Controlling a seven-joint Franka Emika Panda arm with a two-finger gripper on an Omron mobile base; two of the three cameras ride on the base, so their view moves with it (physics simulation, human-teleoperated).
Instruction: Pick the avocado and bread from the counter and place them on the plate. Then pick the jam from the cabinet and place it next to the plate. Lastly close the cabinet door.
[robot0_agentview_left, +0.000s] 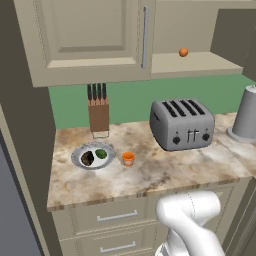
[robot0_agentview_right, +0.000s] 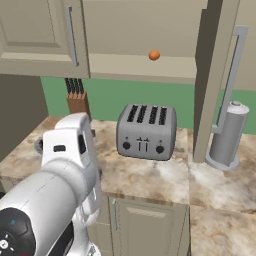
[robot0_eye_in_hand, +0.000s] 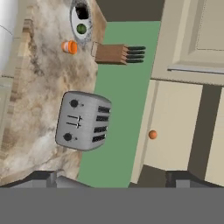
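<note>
The jaws (robot0_eye_in_hand: 113, 177) stand wide apart with nothing between them, looking out from high over the worktop (robot0_agentview_left: 165, 175) toward the wall. On the near part of the marbled stone the plate (robot0_agentview_left: 78, 159) lies at the left end, carrying the dark bread (robot0_agentview_left: 87, 158) and the green avocado (robot0_agentview_left: 101, 153) side by side. The jam (robot0_agentview_left: 128, 158) stands upright on the worktop just beside the plate, to its right, not touching it. Farther back a knife block (robot0_agentview_left: 98, 113) stands against the green wall behind the plate, and a grey four-slot toaster (robot0_agentview_left: 182, 123) sits well to the right. Its markings are too small to read. Above, the cabinet (robot0_agentview_left: 200, 64) is open, its door (robot0_agentview_right: 214, 80) swung out, and a small orange ball (robot0_agentview_left: 183, 52) rests on the shelf.
</note>
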